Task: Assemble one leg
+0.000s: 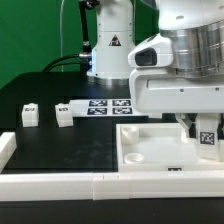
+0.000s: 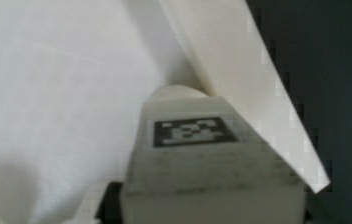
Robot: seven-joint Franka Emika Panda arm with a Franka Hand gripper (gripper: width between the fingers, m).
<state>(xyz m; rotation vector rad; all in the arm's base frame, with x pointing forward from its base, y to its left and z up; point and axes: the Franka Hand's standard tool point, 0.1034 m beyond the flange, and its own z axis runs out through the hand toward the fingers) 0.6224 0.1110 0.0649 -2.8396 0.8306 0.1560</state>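
Observation:
My gripper (image 1: 204, 126) is shut on a leg (image 1: 207, 137), a small white block with a black-and-white tag. It holds the leg upright at the exterior view's right, over the near right corner of the large white tray (image 1: 150, 152). In the wrist view the leg (image 2: 194, 140) fills the middle, with a dark finger (image 2: 134, 198) pressed against its side and the gripper (image 2: 212, 198) closed round it. The tray's floor (image 2: 57, 90) and its raised rim (image 2: 244, 70) lie right behind it. Whether the leg touches the tray I cannot tell.
Two loose legs (image 1: 30, 114) (image 1: 64, 115) stand on the black table at the exterior view's left. The marker board (image 1: 105, 105) lies behind them. A white fence (image 1: 60, 186) runs along the front edge, with a piece (image 1: 6, 148) at the left.

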